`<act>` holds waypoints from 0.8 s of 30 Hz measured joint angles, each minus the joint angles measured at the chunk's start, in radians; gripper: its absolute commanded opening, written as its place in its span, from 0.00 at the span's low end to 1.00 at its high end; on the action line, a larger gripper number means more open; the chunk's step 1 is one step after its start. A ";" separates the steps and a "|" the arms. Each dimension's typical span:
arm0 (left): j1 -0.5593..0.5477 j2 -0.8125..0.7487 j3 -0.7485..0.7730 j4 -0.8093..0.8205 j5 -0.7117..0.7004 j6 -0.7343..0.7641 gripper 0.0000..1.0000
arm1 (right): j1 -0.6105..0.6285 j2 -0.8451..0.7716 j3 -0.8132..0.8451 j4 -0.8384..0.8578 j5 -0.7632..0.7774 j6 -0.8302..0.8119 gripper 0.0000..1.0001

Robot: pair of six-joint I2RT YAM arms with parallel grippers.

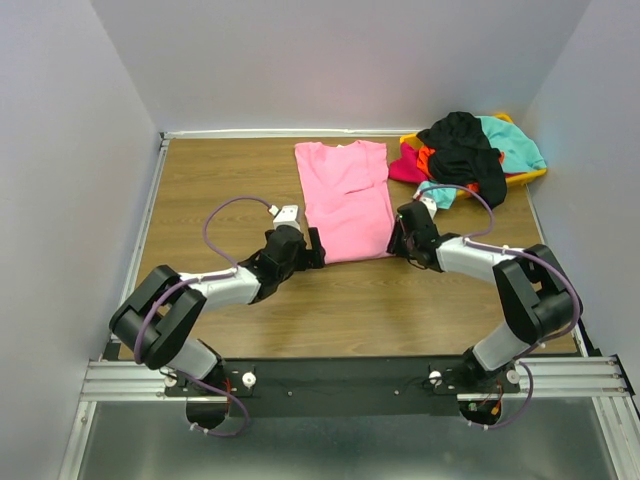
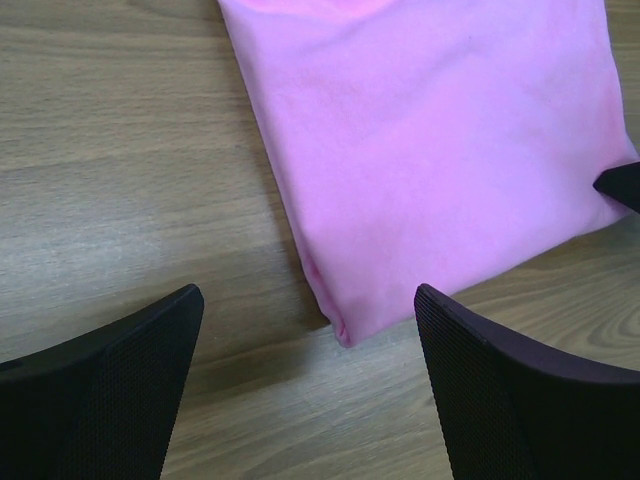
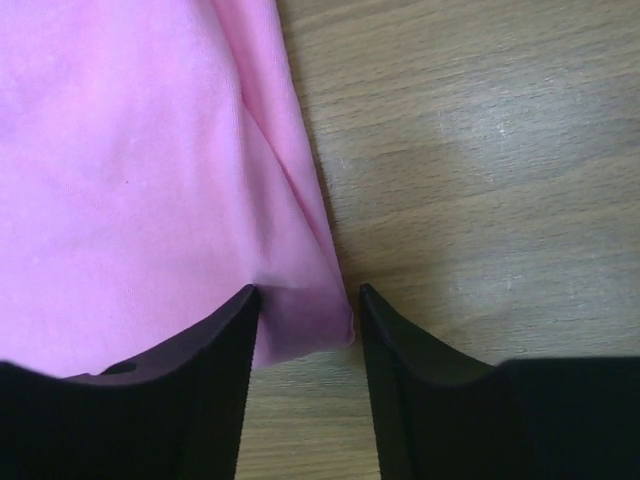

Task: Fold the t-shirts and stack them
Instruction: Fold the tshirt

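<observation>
A bright pink t-shirt [image 1: 345, 200] lies folded lengthwise into a long strip on the wooden table, collar end far. My left gripper [image 1: 318, 248] is low at its near left corner [image 2: 340, 325]; it [image 2: 308, 300] is open wide, and the corner lies just ahead of the gap. My right gripper [image 1: 398, 240] straddles the near right corner [image 3: 300, 320]. Its jaws [image 3: 310, 295] stand narrowly apart, the left finger [image 3: 230, 340] touching the cloth and the right one just clear. Black [image 1: 465, 150], teal [image 1: 515, 140], orange-red [image 1: 428, 160] and magenta [image 1: 405, 165] shirts are heaped at the back right.
The heap of shirts rests in a yellow bin [image 1: 530, 178] by the right wall. White walls close in the table on the left, back and right. Bare wood [image 1: 220, 170] lies left of the pink shirt and in front of it.
</observation>
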State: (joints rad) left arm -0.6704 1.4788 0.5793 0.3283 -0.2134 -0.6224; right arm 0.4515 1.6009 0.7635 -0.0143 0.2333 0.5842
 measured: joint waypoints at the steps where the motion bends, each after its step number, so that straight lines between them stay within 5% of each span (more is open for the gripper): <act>1: -0.003 0.000 0.000 0.002 0.000 -0.001 0.93 | 0.000 -0.001 -0.003 0.003 0.000 0.000 0.44; 8: -0.016 0.001 0.000 0.008 -0.014 -0.020 0.86 | 0.000 -0.006 -0.021 0.020 -0.012 0.012 0.17; 20: -0.052 0.103 0.044 0.005 -0.057 -0.049 0.65 | 0.000 -0.010 -0.026 0.026 -0.019 0.015 0.15; 24: -0.063 0.121 0.056 0.005 -0.066 -0.057 0.50 | 0.000 -0.010 -0.026 0.027 -0.020 0.014 0.15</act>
State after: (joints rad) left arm -0.7334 1.6001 0.6353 0.3328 -0.2794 -0.6796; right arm 0.4515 1.5913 0.7372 0.0124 0.2134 0.5983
